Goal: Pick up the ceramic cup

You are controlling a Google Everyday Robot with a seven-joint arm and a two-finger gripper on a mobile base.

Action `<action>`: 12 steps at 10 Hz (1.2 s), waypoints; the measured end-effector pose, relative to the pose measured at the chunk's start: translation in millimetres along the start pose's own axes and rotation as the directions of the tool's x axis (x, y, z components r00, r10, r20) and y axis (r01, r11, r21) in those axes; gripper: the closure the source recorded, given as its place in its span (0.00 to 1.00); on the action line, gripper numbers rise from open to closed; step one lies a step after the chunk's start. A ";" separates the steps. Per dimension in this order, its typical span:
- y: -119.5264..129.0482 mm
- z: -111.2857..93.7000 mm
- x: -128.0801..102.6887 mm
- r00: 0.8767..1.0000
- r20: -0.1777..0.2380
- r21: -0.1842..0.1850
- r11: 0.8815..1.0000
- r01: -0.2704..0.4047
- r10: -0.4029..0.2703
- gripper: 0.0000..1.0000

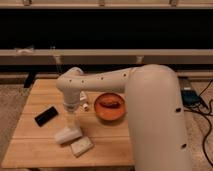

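The ceramic cup [67, 135] is small and white and lies on its side on the wooden table [40, 145], near the front left. My gripper [71, 121] hangs from the white arm's wrist [72, 87] straight down over the cup, at or just above its top side. Whether it touches the cup does not show.
An orange-brown shallow bowl [110, 106] with food sits right of the gripper. A slim white bottle [85, 101] lies between the arm and the bowl. A black phone [46, 115] lies to the left. A pale sponge-like block [81, 146] lies at the table's front edge. Cables and a blue device [190, 96] are on the floor to the right.
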 end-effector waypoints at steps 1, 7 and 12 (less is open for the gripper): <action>1.6 2.0 2.9 1.000 0.014 -0.001 1.000 0.019 -0.019 0.20; -1.3 -4.3 20.2 0.996 -0.001 -0.015 0.996 0.090 -0.090 0.20; -18.3 -2.0 56.6 0.978 0.036 0.023 0.979 0.204 -0.204 0.20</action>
